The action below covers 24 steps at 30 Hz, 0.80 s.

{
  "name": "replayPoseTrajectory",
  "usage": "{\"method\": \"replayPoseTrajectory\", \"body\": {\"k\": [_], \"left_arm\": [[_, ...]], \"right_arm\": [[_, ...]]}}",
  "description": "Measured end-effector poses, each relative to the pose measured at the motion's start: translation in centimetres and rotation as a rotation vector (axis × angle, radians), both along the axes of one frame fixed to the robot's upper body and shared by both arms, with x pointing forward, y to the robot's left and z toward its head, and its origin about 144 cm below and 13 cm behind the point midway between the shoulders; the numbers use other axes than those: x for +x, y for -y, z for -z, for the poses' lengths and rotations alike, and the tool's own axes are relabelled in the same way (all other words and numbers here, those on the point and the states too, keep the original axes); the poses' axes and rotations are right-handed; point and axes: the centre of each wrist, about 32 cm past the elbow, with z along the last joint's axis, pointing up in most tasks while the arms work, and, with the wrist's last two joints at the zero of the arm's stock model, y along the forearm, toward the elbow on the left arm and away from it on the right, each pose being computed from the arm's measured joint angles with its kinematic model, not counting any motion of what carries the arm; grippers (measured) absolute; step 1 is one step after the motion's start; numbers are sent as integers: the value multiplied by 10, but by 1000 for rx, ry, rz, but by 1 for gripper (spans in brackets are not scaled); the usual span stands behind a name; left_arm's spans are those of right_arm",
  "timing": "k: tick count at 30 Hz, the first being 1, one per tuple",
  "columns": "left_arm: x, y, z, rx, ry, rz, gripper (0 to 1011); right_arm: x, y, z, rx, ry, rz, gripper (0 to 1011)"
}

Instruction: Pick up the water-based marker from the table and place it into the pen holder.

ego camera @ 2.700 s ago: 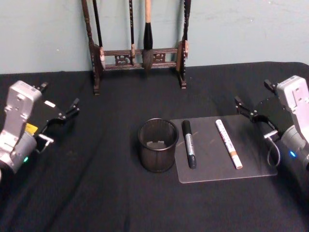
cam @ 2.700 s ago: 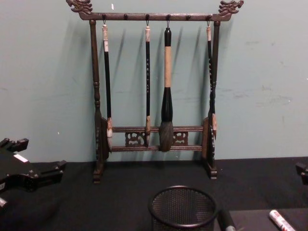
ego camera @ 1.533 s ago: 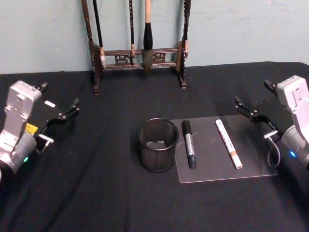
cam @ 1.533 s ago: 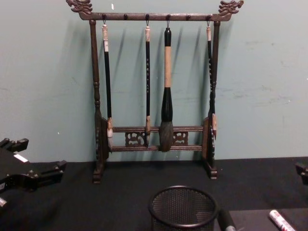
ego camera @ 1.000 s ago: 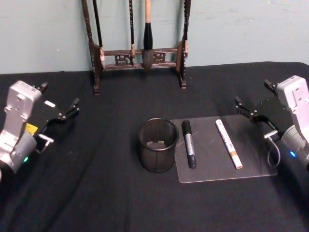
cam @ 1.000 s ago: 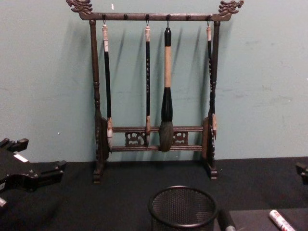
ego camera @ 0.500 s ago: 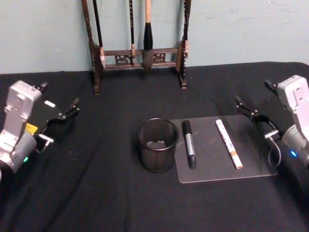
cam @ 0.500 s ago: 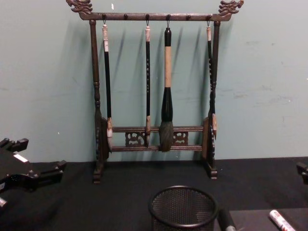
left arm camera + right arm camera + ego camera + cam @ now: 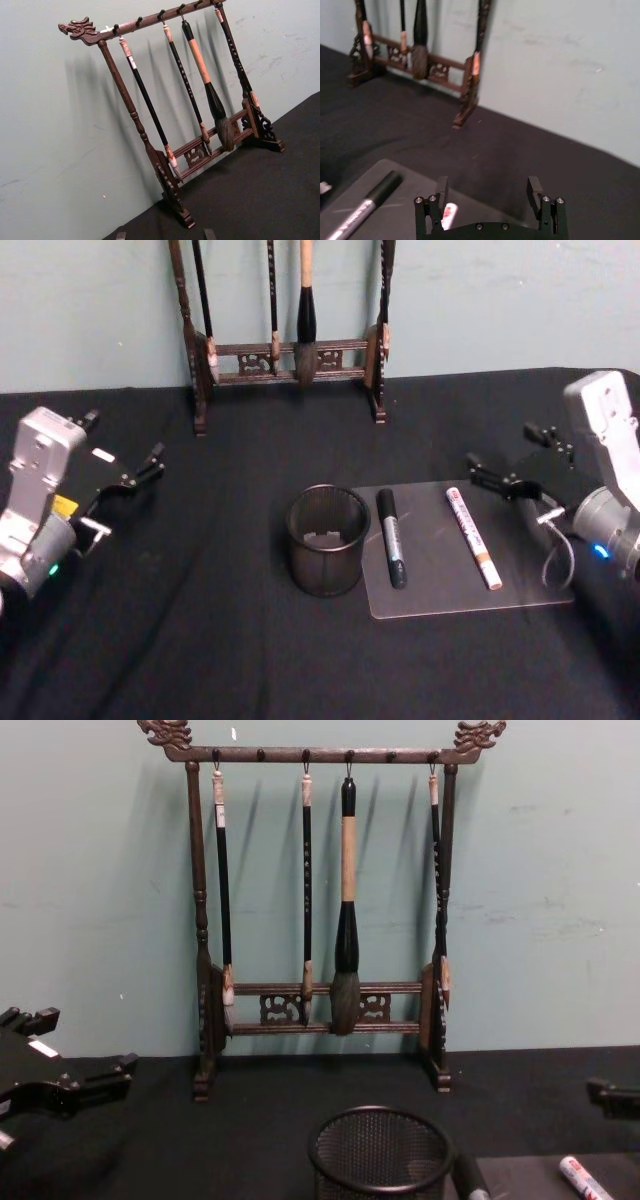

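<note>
Our right gripper (image 9: 498,446) hung released, jaws spread wide, near the far right corner of the grey mat (image 9: 440,585). Its wrist angled down toward the white marker (image 9: 473,537), which we took for the water-based one, lying flat on that mat right of the tabletop's (image 9: 200,640) centre. We judged it best to straddle the barrel's middle squarely, clear of the black marker (image 9: 391,537) beside the pen holder (image 9: 325,562). The left gripper (image 9: 125,437) sat parked, likewise released, by the left edge.

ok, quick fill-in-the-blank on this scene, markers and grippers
___ markers lie on the flat grey mat.
The round black wire-mesh pen holder stands ___ of the mat.
The white marker lies ___ from the holder than the black-capped marker.
The right gripper and the left gripper are both ___.
Missing: two; left; farther; open
</note>
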Motion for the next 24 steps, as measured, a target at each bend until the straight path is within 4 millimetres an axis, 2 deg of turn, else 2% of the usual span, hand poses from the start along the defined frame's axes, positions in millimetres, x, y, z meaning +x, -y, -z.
{"method": "replayPoseTrajectory", "body": {"k": [12,24], "left_arm": [[0,0,0,0,0,0,1001],[0,0,0,0,0,0,1001]], "right_arm": [[2,-31,-15,29,-198,28,1003],[-1,-45,-15,27,-297,57,1003]]}}
